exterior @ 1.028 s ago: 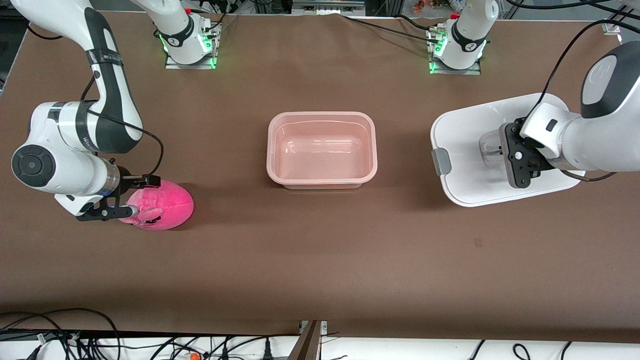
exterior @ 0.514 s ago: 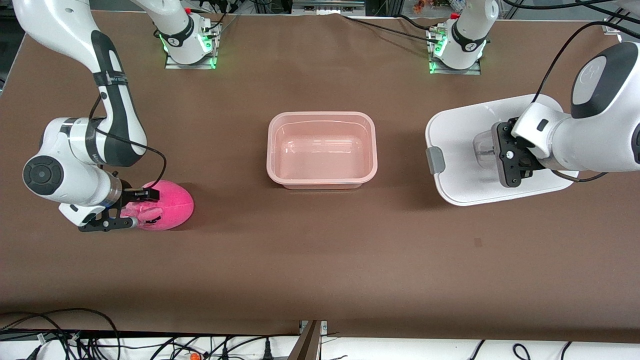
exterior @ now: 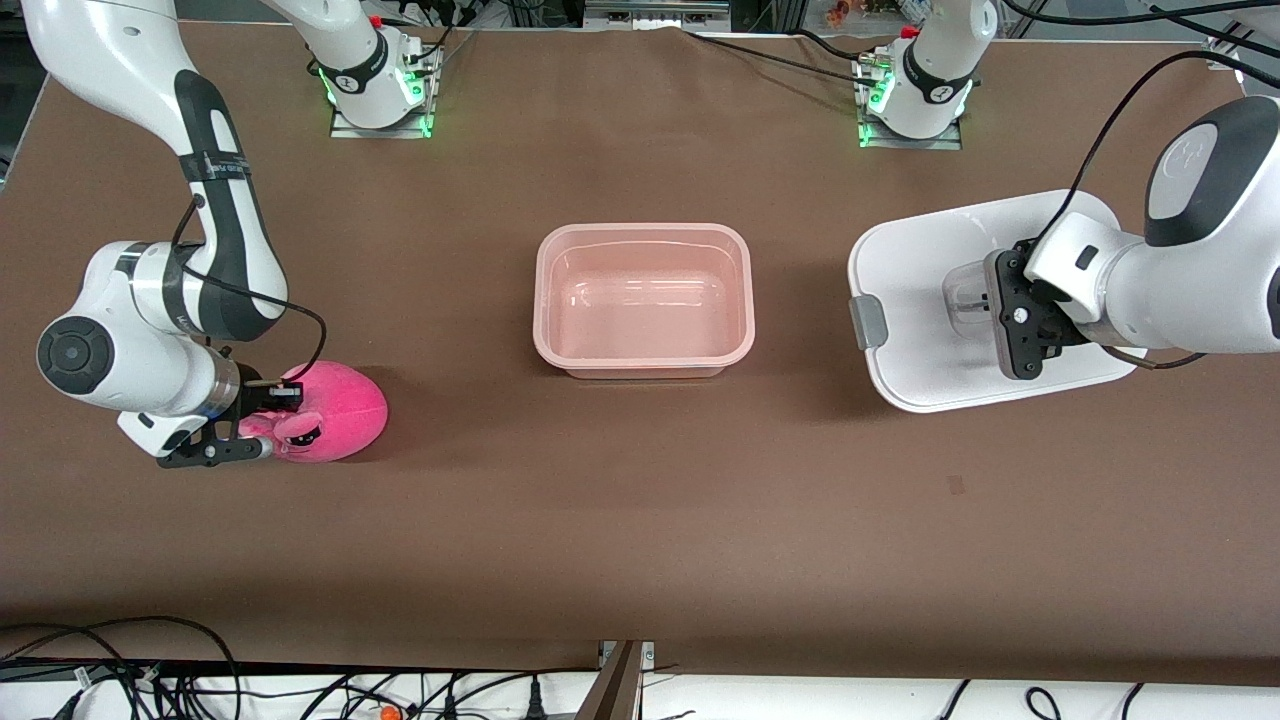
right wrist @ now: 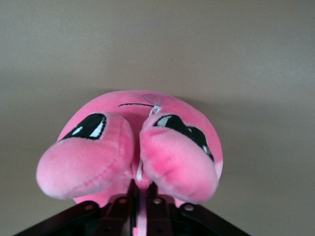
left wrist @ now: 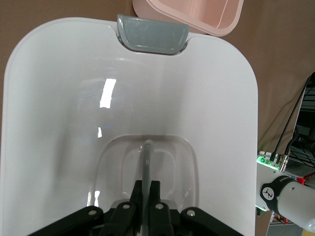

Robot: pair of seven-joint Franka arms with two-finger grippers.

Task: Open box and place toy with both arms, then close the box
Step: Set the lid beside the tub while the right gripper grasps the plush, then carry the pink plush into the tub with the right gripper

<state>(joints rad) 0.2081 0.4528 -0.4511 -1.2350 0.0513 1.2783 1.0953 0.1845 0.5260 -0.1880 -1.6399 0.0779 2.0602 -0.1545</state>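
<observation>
Pinching the toy (exterior: 325, 425) at its face end, the right pincer (exterior: 262, 420) is closed tight on the plush, which bulges either side of the fingers in the right wrist view; the toy lies on the tabletop (exterior: 640, 520) toward the right arm's end, nearest the front camera of the task's things, gripped, I judge, for carrying to the box. The box (exterior: 643, 300), lidless and empty, sits mid-table, farther off, open to receive it. Toward the left arm's end the left pincer (exterior: 1005, 315) is clamped shut on the recessed handle of the lid (exterior: 920, 290), holding it aside so the opening stays clear. Count: one toy, one box, one lid, two arms
</observation>
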